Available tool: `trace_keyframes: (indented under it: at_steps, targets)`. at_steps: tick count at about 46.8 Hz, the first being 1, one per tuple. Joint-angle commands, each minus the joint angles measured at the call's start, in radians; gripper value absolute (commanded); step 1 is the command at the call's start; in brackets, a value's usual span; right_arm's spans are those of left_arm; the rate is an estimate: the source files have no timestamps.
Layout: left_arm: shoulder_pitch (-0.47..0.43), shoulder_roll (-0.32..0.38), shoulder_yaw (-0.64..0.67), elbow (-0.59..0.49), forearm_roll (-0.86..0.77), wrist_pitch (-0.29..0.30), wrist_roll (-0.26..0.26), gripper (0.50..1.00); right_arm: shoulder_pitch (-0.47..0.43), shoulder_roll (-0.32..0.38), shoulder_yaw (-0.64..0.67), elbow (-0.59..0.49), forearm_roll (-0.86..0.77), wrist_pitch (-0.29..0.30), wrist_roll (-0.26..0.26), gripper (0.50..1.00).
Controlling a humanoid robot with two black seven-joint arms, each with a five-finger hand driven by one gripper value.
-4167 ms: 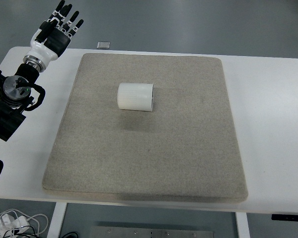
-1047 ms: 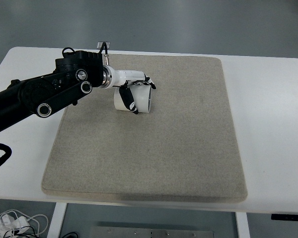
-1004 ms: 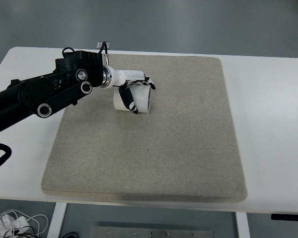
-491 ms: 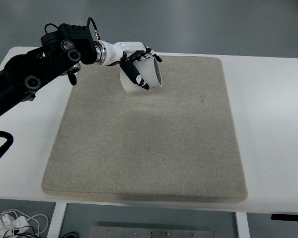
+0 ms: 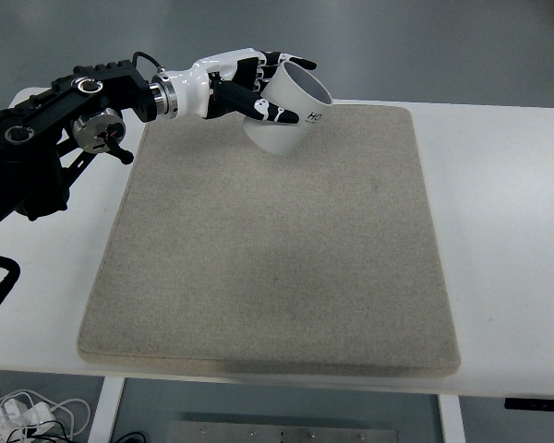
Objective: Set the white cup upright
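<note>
Left black-and-white five-fingered hand point(image 5: 245, 85) is clenched around the white cylindrical cup point(image 5: 289, 111), its fingers point(image 5: 264, 109) wrapped over the cup's side. Cup hangs tilted in the air, mouth up and to the right, above the far edge of the beige square felt mat point(image 5: 275, 268) on the white desk point(image 5: 503, 231), near the middle of that edge
</note>
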Motion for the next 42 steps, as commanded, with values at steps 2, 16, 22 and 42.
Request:
trace_keyframes:
  at_steps: [2, 16, 22, 42]
  targets:
    - [0.051, -0.006, -0.053, 0.013, -0.008, -0.026, -0.088, 0.538, 0.000, 0.000, 0.000, 0.000, 0.000, 0.000, 0.000, 0.952]
    - [0.167, -0.068, -0.099, 0.075, -0.008, -0.039, -0.286, 0.546, 0.000, 0.000, 0.000, 0.000, 0.000, 0.000, 0.000, 0.952]
    - [0.209, -0.085, -0.099, 0.090, 0.001, -0.039, -0.398, 0.544, 0.000, 0.000, 0.000, 0.000, 0.000, 0.000, 0.000, 0.952]
    - [0.245, -0.118, -0.079, 0.196, 0.093, -0.016, -0.594, 0.512, 0.000, 0.000, 0.000, 0.000, 0.000, 0.000, 0.000, 0.952]
